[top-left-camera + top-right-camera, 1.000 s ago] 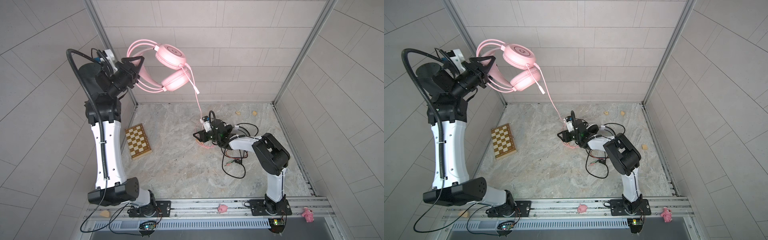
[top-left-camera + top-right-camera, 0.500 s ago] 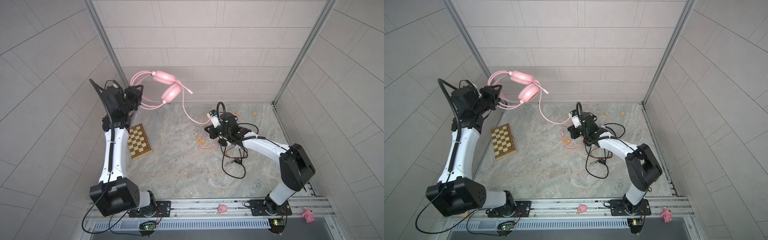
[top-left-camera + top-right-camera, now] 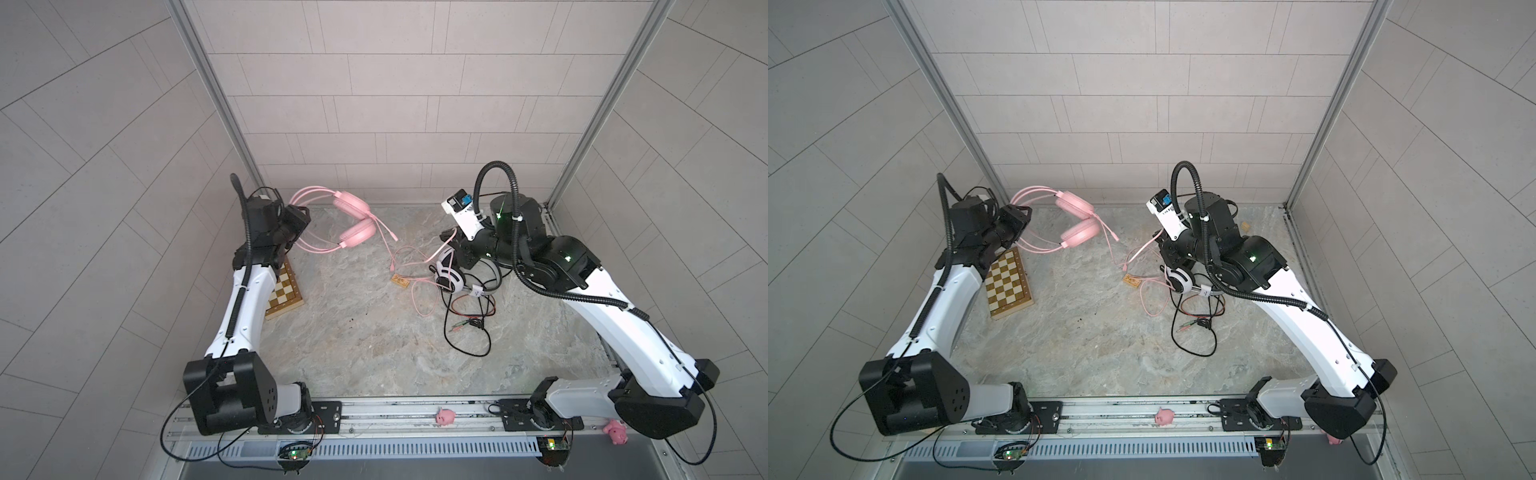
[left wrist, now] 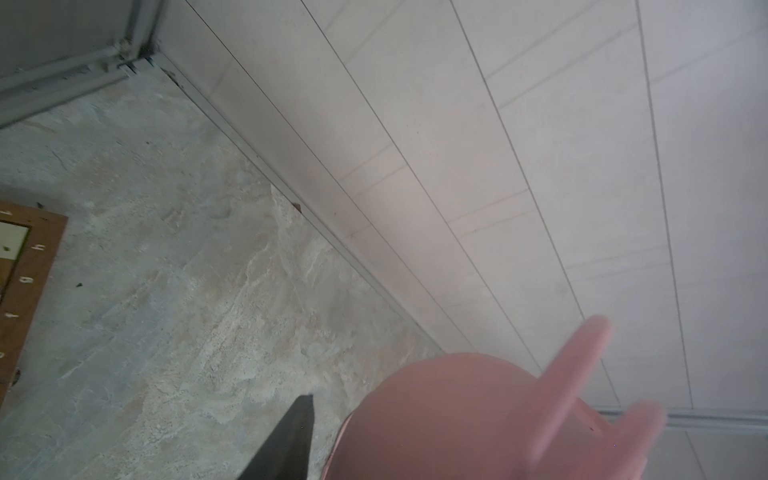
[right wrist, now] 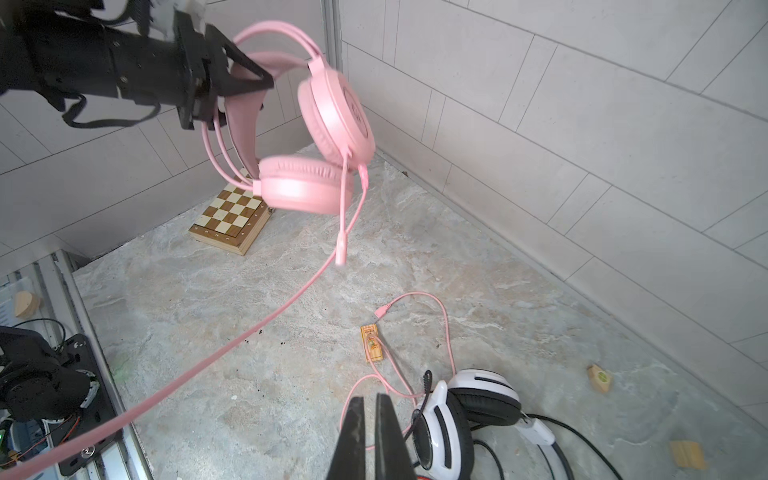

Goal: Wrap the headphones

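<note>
Front rail (image 3: 395, 409): a pink pig toy (image 3: 444, 417) sits between the two arm bases, with a second pink toy (image 3: 616, 431) by the right base. The marble-look counter (image 3: 353, 332) carries the rest. Right of middle, a thin black cable (image 3: 446, 322) lies in loose loops. It leads back to the white-and-black headset (image 3: 449, 276), which rests on the counter with its cups side by side. The right hand (image 5: 370, 401) hovers close to that headset, fingers pressed together. A thin run of the pink cable (image 5: 208, 357) passes right by them; cannot tell whether it is pinched. More of that cable lies in slack curves beside the white-and-black headset, its plug just beside a small wooden block (image 3: 401, 281). One run rises clear of the counter toward the far left. Left side: a wooden chess case (image 3: 286, 286) lies flat and shut, board face up, contents hidden. The left arm (image 3: 249, 299) crosses over part of it in both top views. Farther back, near the rear left corner, the left hand (image 5: 249, 89) is clamped on the headband of the pink headset (image 3: 356, 232), holding it off the counter. Both cups hang from the band and the mic boom (image 5: 341, 245) points down. The left wrist view gives a blurred pink headband and one black finger (image 4: 291, 440). Behind all: the tiled wall (image 3: 395, 124).
</note>
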`<move>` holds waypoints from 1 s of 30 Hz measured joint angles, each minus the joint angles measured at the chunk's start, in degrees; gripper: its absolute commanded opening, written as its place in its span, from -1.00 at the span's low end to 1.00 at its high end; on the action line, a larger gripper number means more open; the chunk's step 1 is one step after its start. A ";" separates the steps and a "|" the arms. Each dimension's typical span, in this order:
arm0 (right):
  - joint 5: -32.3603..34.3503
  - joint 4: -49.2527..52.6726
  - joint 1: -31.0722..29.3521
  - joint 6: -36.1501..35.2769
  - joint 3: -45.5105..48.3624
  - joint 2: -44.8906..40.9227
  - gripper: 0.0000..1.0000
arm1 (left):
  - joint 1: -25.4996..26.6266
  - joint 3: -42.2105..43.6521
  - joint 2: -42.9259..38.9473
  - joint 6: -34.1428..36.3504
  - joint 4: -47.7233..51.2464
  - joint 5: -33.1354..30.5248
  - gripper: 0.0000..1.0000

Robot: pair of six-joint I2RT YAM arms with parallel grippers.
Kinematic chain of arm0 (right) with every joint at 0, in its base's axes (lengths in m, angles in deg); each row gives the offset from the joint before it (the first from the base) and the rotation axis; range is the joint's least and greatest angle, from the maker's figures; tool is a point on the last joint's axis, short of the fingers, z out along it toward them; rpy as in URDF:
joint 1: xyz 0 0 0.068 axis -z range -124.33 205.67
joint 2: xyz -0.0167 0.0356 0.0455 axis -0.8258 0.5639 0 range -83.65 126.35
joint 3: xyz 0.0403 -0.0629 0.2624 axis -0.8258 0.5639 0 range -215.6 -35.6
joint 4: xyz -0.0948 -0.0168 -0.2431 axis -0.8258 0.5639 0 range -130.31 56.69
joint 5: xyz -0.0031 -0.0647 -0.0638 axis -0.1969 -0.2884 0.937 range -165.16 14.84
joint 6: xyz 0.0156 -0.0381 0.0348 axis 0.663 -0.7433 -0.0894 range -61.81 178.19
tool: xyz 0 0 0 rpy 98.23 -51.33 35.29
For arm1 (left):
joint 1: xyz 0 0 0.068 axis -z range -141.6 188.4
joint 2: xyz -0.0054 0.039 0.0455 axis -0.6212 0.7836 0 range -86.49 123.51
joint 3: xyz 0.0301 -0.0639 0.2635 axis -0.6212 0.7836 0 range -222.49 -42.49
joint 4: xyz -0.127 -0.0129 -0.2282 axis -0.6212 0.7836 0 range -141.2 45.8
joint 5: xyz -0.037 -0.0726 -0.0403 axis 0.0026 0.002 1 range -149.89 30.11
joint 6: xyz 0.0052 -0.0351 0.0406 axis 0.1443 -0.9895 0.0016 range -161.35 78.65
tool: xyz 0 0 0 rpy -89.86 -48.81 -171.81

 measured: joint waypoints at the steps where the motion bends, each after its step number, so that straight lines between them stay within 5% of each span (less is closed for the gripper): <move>1: 0.52 1.25 -0.31 -0.48 -2.16 0.55 -1.00 | 1.07 -0.26 0.98 1.51 1.03 0.22 -1.00; 23: 6.23 12.37 -4.20 -5.97 -31.36 23.10 -1.00 | 20.37 -15.15 13.55 25.73 21.86 5.16 -1.00; 30: 7.02 13.11 -6.86 -6.14 -30.71 21.07 -1.00 | 19.91 -16.06 15.15 26.82 24.59 4.72 -1.00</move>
